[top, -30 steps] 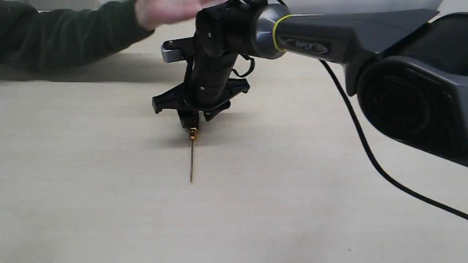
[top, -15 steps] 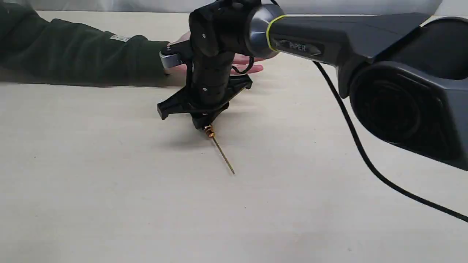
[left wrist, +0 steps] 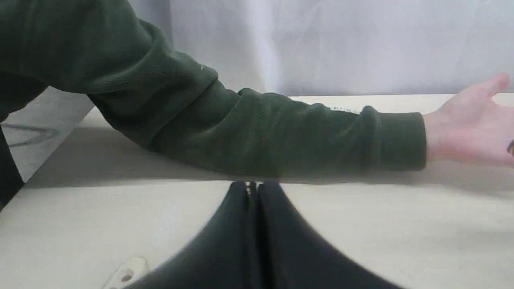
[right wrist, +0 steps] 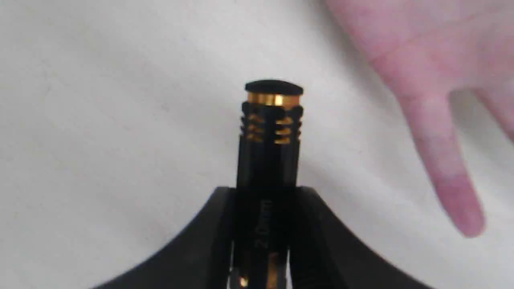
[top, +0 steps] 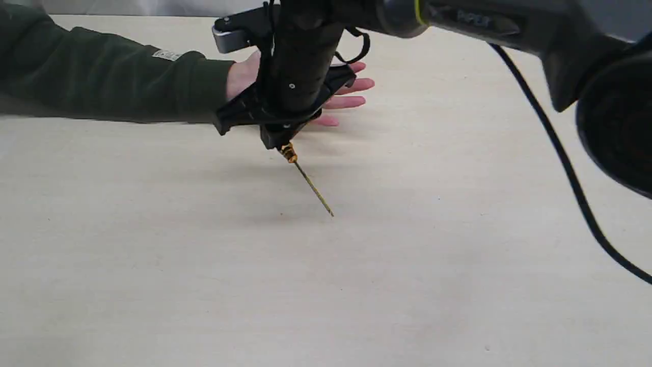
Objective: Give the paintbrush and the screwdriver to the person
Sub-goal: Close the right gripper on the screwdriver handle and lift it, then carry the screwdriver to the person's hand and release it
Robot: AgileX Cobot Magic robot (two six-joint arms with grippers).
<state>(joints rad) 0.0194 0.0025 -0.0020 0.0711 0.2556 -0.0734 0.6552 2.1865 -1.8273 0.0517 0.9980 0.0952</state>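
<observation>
The black arm [top: 489, 23] bears a yellow-green ring [top: 418, 10] and a black cable [top: 574, 182].

Paintbrush [left wrist: 125, 274] mostly hidden behind left gripper [left wrist: 252, 186]

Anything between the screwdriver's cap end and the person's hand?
Nothing. The right wrist view shows only bare table between the screwdriver and the hand; they are apart.
</observation>
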